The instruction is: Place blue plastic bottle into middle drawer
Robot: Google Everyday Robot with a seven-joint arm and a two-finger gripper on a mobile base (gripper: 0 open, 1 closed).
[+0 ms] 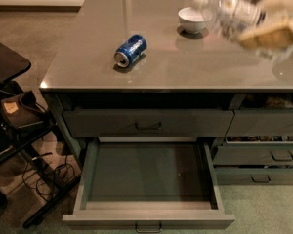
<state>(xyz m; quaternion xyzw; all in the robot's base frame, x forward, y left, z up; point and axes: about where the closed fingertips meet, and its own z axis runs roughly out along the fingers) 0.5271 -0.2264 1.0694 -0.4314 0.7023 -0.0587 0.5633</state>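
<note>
Hanging above the right rear of the counter top (185, 69), the blue plastic bottle (230, 11) is held aloft by the gripper (271, 22), which is seen at the upper right edge of the view. The jaws are clenched around the bottle's base end, and its white cap is pointed left and slightly upward. In the picture the bottle is seen just beside the white bowl (190, 19), which is set on the counter. A blue soda can (131, 50) is laid on its side nearer the left front, well apart from both. Below, the middle drawer (149, 172) is pulled out, its flat bottom bare, while the upper drawer (146, 123) is shut. A black stand (12, 116) is placed at the left.
</note>
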